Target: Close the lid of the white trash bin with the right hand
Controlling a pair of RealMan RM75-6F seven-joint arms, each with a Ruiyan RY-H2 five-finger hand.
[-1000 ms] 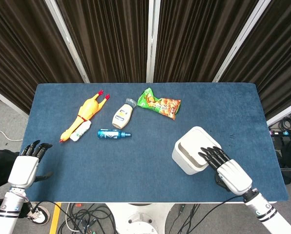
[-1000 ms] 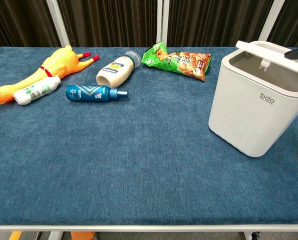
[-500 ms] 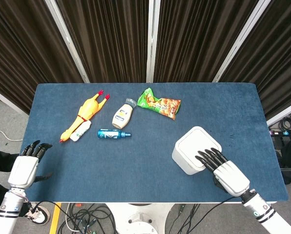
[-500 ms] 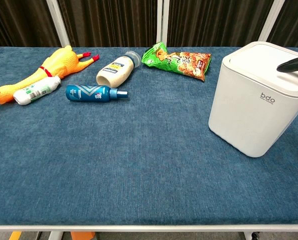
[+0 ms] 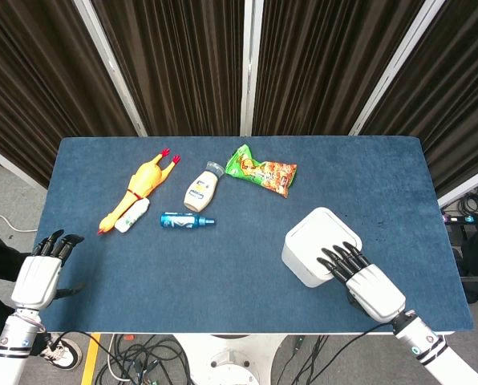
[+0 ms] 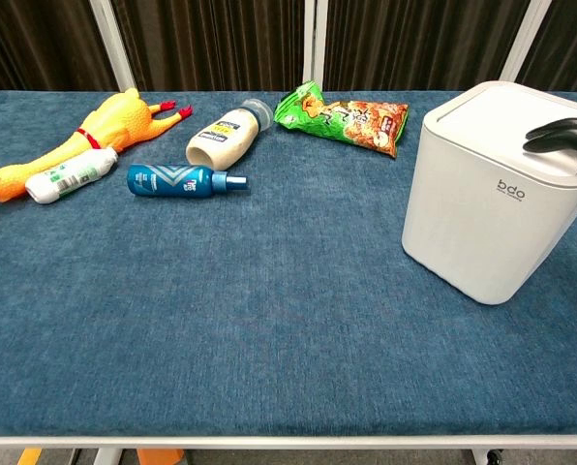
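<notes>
White plastic trash bin [image 5: 317,246] stands on the right of the blue cloth tabletop [image 5: 223,265], its lid flat. Right hand [image 5: 358,276] lays spread black fingers [image 6: 562,135] on the lid. Left hand [image 5: 40,273] hovers empty, fingers apart.

Overhead head view, low frontal chest view; shared table [image 5: 247,265].

The white trash bin [image 5: 315,245] [image 6: 484,199] stands upright on the blue table's right half, near its front edge. Its lid [image 6: 501,111] lies flat and closed, with "bdo" printed on the front wall.
</notes>
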